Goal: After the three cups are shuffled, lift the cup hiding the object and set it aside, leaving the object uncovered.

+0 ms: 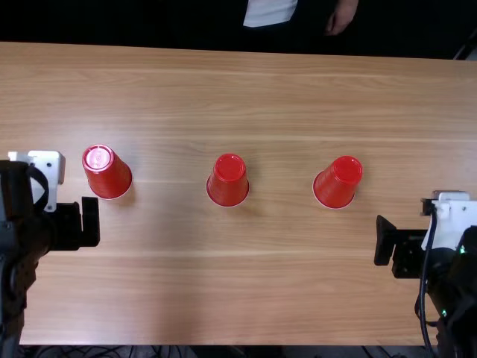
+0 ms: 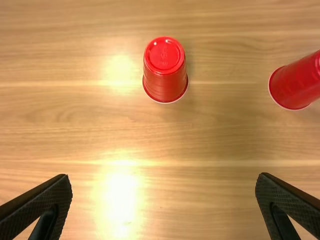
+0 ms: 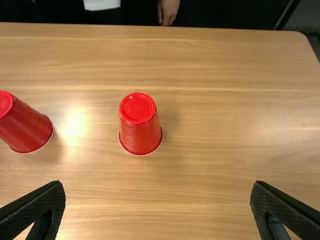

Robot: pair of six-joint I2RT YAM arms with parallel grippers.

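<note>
Surface under inspection: a light brown wooden table, grain running side to side, boards sound and dry. Lamp glare lies on the wood in bright patches ahead of my left wrist. Beyond the table's far edge the room is dark, and I can make out a person's hand and some white clothing there. Three red cups stand upside down in one row across the middle of the table, well apart from each other: the left cup, the middle cup and the right cup. All three rims sit on the wood. I cannot tell which cup covers the object. My left gripper hangs over the table's left end, on the near side of the left cup and close to it without touching; its fingers are spread wide and hold nothing. My right gripper hangs over the right end, nearer than the right cup and off to its right; its fingers are likewise spread wide and hold nothing. Neither gripper is in contact with any cup.
</note>
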